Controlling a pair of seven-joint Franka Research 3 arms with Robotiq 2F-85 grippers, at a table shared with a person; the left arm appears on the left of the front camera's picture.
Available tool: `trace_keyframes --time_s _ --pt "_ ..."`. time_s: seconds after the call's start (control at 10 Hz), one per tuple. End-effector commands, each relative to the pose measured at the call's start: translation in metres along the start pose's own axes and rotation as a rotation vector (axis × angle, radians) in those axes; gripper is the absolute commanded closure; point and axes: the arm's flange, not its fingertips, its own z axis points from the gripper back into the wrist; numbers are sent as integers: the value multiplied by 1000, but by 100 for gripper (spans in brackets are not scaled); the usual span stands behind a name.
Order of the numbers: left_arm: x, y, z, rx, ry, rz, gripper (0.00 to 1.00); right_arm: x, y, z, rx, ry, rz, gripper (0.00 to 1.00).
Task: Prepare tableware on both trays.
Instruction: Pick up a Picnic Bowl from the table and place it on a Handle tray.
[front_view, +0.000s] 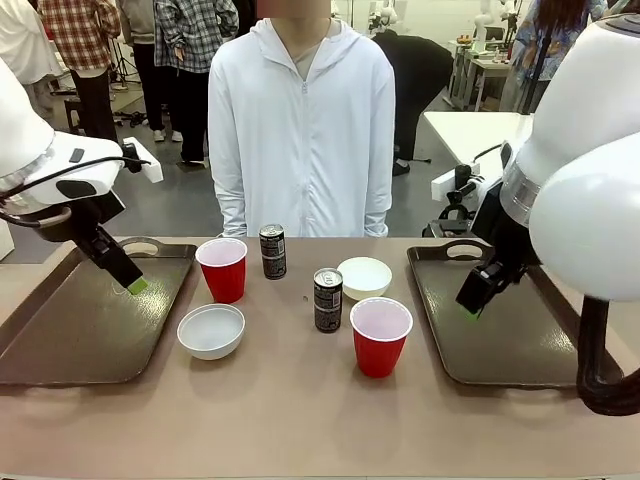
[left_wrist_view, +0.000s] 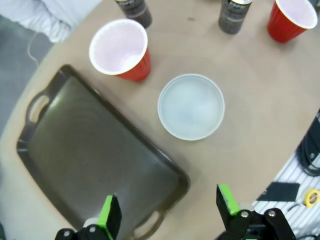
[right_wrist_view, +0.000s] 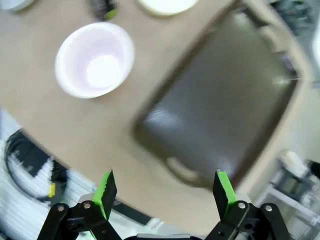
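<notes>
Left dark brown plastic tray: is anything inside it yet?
Nothing lies in the dark brown rectangular plastic tray; its floor is bare. In the front view the white left arm hides its far left corner, which the left wrist view shows bare, beyond the open left gripper.

My front camera sits on the robot's side, looking across the table (front_view: 300, 410) toward the person (front_view: 300, 130) standing opposite. My left wrist camera looks down from above the left tray (left_wrist_view: 75, 150). My right wrist camera, blurred, looks down from above the right tray (right_wrist_view: 220, 110). All three catch the same red cup (front_view: 380, 340).
</notes>
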Motion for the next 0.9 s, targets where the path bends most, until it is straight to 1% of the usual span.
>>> trace_keyframes --time_s 0.0,0.1,0.2,0.3,0.4,0.5,0.6,0.7,0.8 --pt "4 -4 -4 5 -2 -8 0 -5 4 -4 128 22 -17 0" --pt "0 0 0 0 0 0 0 0 0 0 0 0 0 0" --pt "12 25 -15 -82 -34 140 0 13 -26 -14 260 -47 -37 0" --pt "11 43 -24 -186 -47 227 0 6 -44 -23 400 -72 -122 0" --pt "8 63 -26 -261 -47 292 0 -5 -62 -28 460 -96 -166 0" --pt "3 88 -20 -300 -76 341 0 -18 -82 -31 507 -141 -241 0" --pt "-9 100 -14 -314 -126 362 0 -40 -102 -30 547 -204 -301 0" --pt "-21 121 -4 -347 -155 412 0 -62 -120 -29 627 -280 -348 0" --pt "-32 144 3 -399 -182 463 0 -81 -138 -30 696 -330 -396 0"
